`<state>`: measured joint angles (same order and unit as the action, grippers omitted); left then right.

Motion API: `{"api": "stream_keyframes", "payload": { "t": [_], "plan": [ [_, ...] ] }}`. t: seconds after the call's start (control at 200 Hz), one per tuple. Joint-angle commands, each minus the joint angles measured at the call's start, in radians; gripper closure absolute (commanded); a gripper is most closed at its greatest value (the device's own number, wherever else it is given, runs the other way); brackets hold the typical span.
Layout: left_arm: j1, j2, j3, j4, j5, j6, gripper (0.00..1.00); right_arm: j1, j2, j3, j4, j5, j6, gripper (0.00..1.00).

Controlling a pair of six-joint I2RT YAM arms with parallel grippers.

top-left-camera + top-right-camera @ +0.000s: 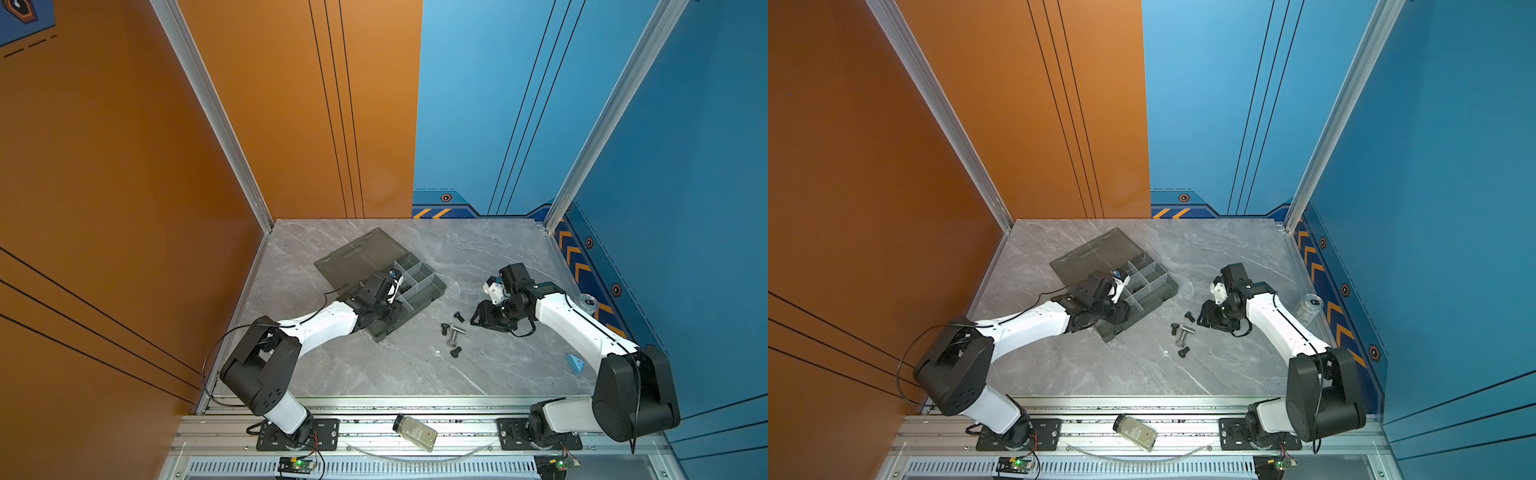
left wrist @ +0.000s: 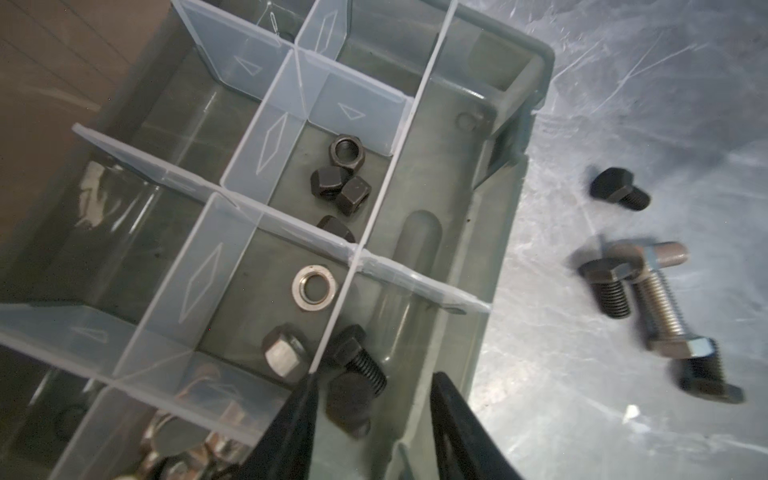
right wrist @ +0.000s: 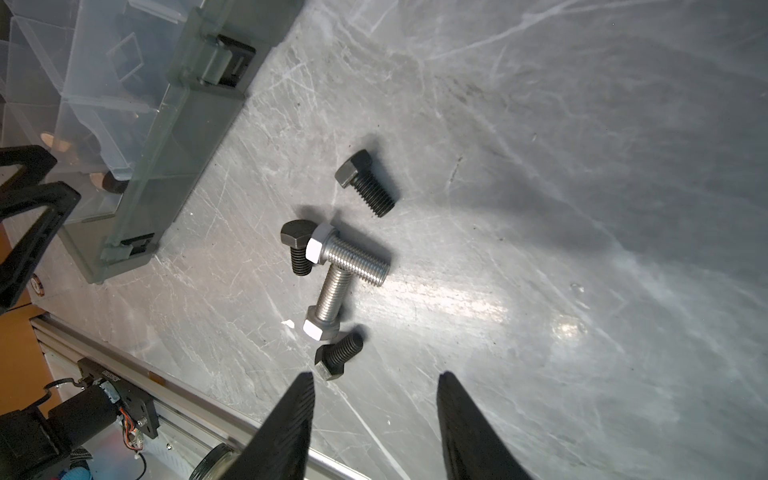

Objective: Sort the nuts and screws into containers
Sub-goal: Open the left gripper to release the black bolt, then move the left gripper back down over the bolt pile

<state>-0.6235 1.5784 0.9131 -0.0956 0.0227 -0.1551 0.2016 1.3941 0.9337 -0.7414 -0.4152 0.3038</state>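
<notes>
Left end effector (image 2: pixel 374 376) apart over containers (image 2: pixel 505 232); right end effector (image 3: pixel 377 375) apart over tabletop (image 3: pixel 582 208); orange wall (image 1: pixel 124 166), blue wall (image 1: pixel 478 104).

a: left gripper (image 2: pixel 372 377)?
b: jaws apart, tips angled down. left arm (image 1: pixel 316 328) stretched out low behind it.
a: right gripper (image 3: pixel 376 375)?
b: jaws parted too, nothing between them. right arm (image 1: pixel 573 320) bent behind it.

Top views bright and even; wrist views dimmer, with glare on the table (image 3: pixel 457 291) and blurred screws (image 2: pixel 658 303).
</notes>
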Motion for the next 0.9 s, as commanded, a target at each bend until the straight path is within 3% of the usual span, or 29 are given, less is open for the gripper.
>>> {"api": "stream_keyframes", "payload": {
  "t": [0.0, 0.205, 0.521, 0.686, 0.896],
  "plan": [
    [-0.022, -0.047, -0.019, 0.017, -0.018, 0.006, 0.46, -0.007, -0.004, -0.001, -0.03, -0.005, -0.019, 0.49],
    [-0.1, -0.099, 0.016, -0.031, -0.068, -0.018, 0.42, -0.007, -0.004, 0.0, -0.033, 0.004, -0.02, 0.49],
    [-0.322, -0.045, 0.069, -0.073, -0.273, -0.242, 0.32, -0.017, -0.003, -0.006, -0.031, 0.021, -0.018, 0.49],
    [-0.357, 0.036, 0.097, -0.085, -0.309, -0.36, 0.29, -0.022, -0.001, -0.011, -0.03, 0.018, -0.021, 0.49],
    [-0.364, 0.148, 0.197, -0.127, -0.277, -0.41, 0.2, -0.024, -0.007, -0.024, -0.021, 0.013, -0.016, 0.49]
  ]
}}
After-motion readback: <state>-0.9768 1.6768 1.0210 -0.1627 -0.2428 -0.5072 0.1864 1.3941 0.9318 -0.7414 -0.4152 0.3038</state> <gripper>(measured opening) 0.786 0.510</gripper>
